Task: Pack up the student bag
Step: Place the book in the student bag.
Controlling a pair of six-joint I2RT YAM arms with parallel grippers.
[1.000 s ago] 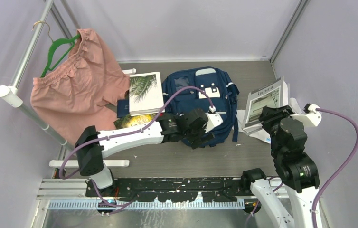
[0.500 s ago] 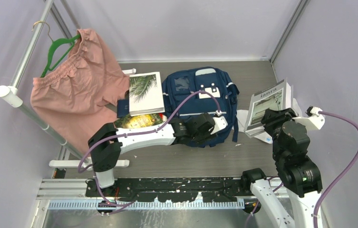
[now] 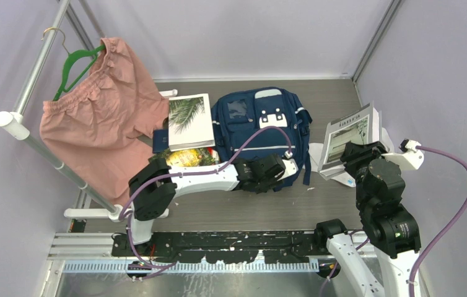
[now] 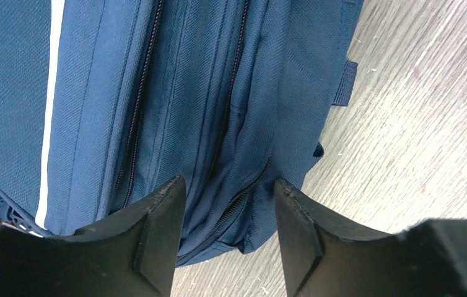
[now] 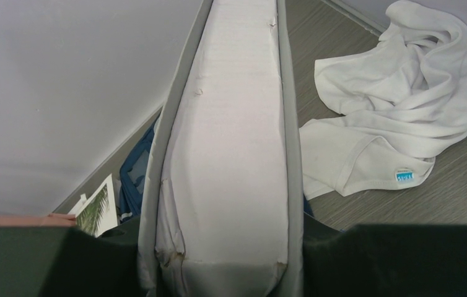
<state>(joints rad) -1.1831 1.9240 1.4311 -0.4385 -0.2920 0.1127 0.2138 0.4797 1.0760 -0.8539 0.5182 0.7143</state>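
The navy blue student bag point(image 3: 262, 120) lies flat at the table's middle, zips shut, white patch on its front pocket. My left gripper point(image 3: 275, 175) is open at the bag's near edge; in the left wrist view point(image 4: 230, 207) its jaws straddle a zipped fold of the bag point(image 4: 175, 93) without closing on it. My right gripper point(image 3: 356, 153) is shut on a thick grey-covered book point(image 3: 349, 133), held tilted above the table to the right of the bag. In the right wrist view the book's white page edge point(image 5: 231, 142) fills the middle between my jaws.
A palm-cover book point(image 3: 189, 120) lies left of the bag on a darker book and a yellow-green packet point(image 3: 187, 158). Pink shorts point(image 3: 98, 114) hang on a green hanger from a rail at the left. A white cloth point(image 5: 398, 105) lies under the held book at the right.
My left arm has lowered its gripper at the bag's near edge. The right arm held the book almost still.
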